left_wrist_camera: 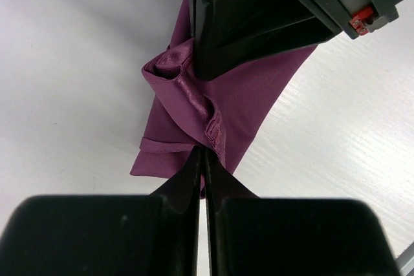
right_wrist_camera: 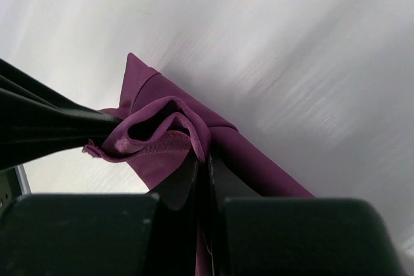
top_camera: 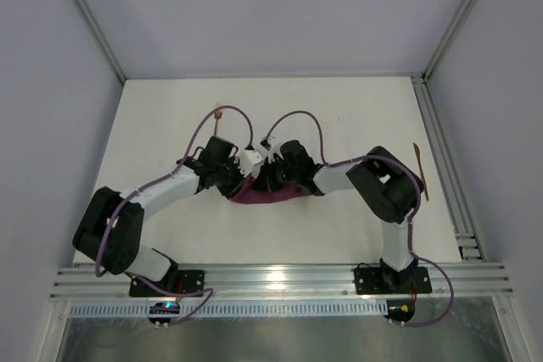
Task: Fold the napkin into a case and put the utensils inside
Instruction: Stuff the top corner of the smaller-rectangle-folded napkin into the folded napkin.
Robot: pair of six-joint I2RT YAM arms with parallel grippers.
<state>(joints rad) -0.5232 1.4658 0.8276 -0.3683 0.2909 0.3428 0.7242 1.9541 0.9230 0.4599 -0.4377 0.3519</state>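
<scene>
Napkin (top_camera: 263, 194): centre of the top view, on the white table (top_camera: 339, 116), between the two wrists. It is bunched into a crumpled fold, not flat, and no case is formed yet.
Left gripper (left_wrist_camera: 202, 161): lower centre of the left wrist view, jaws pressed together on the stitched hem of the napkin.
Right gripper (right_wrist_camera: 207, 158): lower centre of the right wrist view, jaws closed on a rolled fold of the same cloth. The two grips lie close together.
Fork (top_camera: 218, 116): above and left of the napkin in the top view, apart from it, beside a cable.
Second utensil (top_camera: 422, 171): right of the frame, beside the side rail (top_camera: 443, 167), well apart from the napkin.
Step in hand (judged): folding. The cloth is gathered, so an edge must be drawn out and laid over.
Good practice (judged): move both grips in parallel so the hem is taut. Carry the cloth low over the table and lay it edge to edge before letting go. Release one side at a time so the layer does not spring back.
Risk (judged): with the grips so near each other, the fingers may collide or pinch extra layers, giving a skewed pocket.
</scene>
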